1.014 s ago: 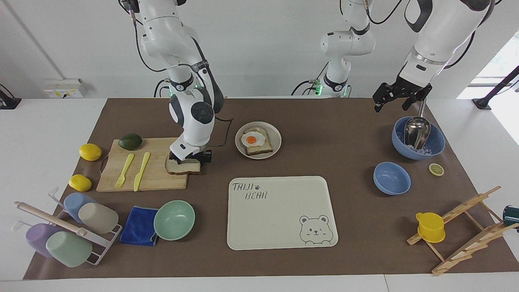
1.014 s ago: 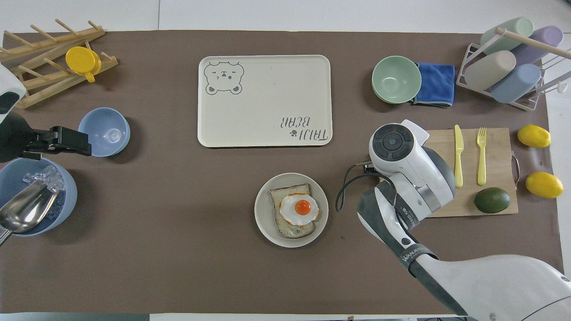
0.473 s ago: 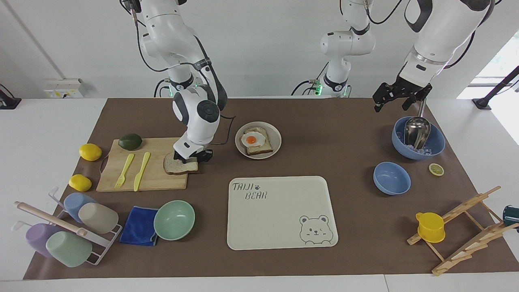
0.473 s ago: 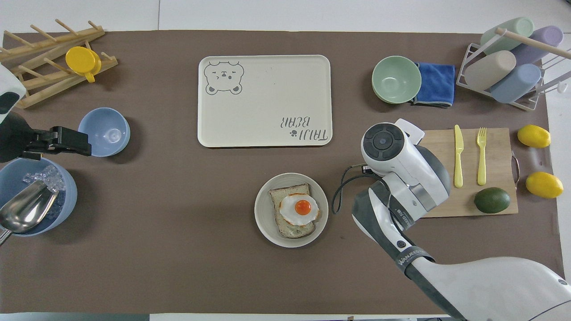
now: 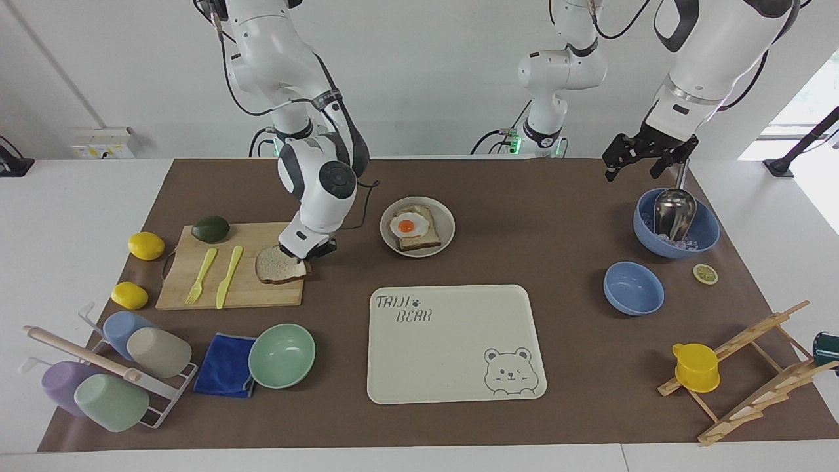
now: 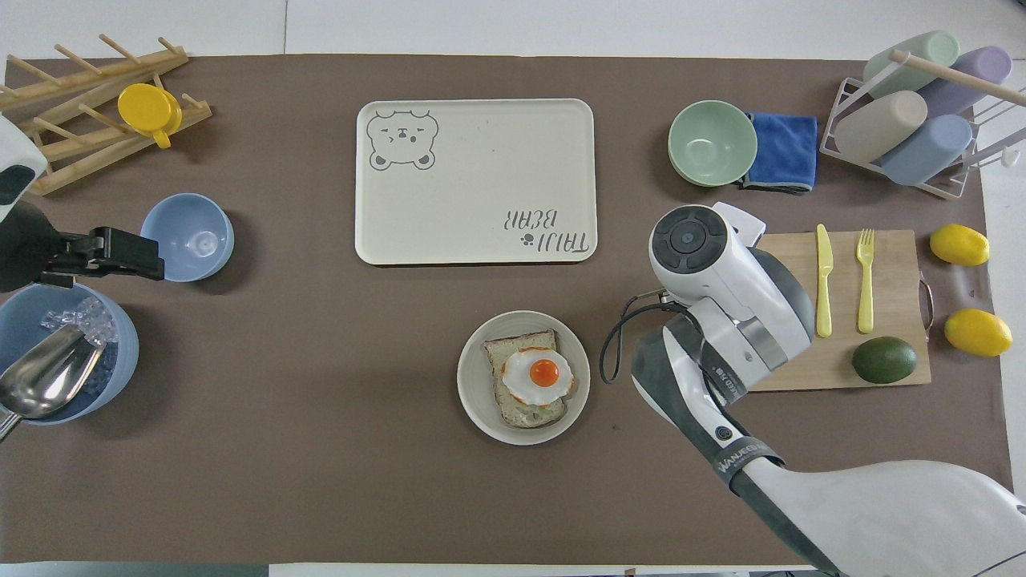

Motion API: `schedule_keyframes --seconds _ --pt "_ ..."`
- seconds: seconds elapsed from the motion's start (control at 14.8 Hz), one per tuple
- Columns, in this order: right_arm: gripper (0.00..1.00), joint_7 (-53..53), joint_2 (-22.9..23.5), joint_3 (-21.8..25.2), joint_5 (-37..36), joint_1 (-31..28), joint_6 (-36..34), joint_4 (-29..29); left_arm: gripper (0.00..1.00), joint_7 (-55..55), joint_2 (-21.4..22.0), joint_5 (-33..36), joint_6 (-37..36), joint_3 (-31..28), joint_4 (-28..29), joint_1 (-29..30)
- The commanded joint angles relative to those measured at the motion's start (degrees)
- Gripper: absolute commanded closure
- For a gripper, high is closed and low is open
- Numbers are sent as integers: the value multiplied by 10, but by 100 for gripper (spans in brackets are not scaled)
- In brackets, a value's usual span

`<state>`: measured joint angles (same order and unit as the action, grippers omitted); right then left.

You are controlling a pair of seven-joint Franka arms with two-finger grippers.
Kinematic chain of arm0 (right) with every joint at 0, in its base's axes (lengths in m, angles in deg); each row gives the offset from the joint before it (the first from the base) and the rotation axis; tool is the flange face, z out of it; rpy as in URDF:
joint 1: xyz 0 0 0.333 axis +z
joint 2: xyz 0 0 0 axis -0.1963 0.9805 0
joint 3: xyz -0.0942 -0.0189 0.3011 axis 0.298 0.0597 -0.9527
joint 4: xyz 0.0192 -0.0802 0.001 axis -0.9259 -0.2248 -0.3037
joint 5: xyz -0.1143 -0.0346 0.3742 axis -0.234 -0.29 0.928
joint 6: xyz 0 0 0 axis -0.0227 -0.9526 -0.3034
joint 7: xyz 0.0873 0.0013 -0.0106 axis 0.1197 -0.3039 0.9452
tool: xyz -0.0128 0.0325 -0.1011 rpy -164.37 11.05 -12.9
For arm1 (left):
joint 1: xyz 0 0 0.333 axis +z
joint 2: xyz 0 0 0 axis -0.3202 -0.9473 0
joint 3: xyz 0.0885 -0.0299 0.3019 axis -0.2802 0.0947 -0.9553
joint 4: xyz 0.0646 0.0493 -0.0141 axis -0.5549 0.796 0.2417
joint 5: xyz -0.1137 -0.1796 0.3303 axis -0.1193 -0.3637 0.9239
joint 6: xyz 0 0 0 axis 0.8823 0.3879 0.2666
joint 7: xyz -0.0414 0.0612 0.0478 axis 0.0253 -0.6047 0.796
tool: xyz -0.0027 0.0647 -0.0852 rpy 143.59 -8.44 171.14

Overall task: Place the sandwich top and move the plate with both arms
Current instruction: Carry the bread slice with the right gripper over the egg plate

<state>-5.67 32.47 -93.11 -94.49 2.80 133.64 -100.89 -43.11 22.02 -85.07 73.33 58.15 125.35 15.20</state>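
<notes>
Sandwich top [image 5: 278,265], the plain wheat slice, hangs tilted from the right gripper [image 5: 303,253] over the corner of the cutting board [image 5: 196,288] that points toward the middle of the bench; the fingers are clamped on its edge, and the free side droops toward the board. In the overhead view the arm's wrist covers the slice completely, so the facing view is the one to read.

The plate [image 5: 444,219] sits near the middle of the bench, closer to the robots' edge than the cream bear tray [image 5: 452,367], and carries the toast with fried egg [image 5: 410,227]. The left gripper [image 5: 645,157] waits over the rim of the ice bowl [image 5: 704,233], toward the left arm's end of the bench; its fingers look spread and hold nothing.

The step in hand, as I judge it, is carrying the slice across to the plate. Held by one edge, soft bread may tear or slip, so a slow, level transfer seems wise, with enough height to clear the plate's raised rim. Before letting go, the slice should be brought square above the egg toast and lowered until its drooping side touches first, then released so it lies flat without sliding off the yolk. A firm press risks bursting the egg. The left arm is best kept where it is until the slice is down, since both arms are needed for the plate afterward.
</notes>
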Motion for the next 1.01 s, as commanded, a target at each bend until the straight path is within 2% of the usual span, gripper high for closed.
schedule_keyframes --seconds 0.0,0.27,0.47,0.68,0.81,0.95 --pt "100 22 10 -20 -6 -10 -61 51 0 -3 7 -1 1 3 3 7" --pt "100 19 10 -72 14 5 -178 153 0 -5 7 -2 4 1 3 12" --pt "100 -9 17 -80 16 67 -235 221 0 -8 5 -2 7 2 2 23" --pt "100 -130 20 -90 24 134 -220 224 0 -9 5 -2 8 1 2 24" --pt "100 -207 17 -94 72 144 -196 207 0 -8 5 -1 7 2 2 23" --pt "100 -246 15 -105 84 144 -161 171 0 -9 7 -1 5 2 4 23"
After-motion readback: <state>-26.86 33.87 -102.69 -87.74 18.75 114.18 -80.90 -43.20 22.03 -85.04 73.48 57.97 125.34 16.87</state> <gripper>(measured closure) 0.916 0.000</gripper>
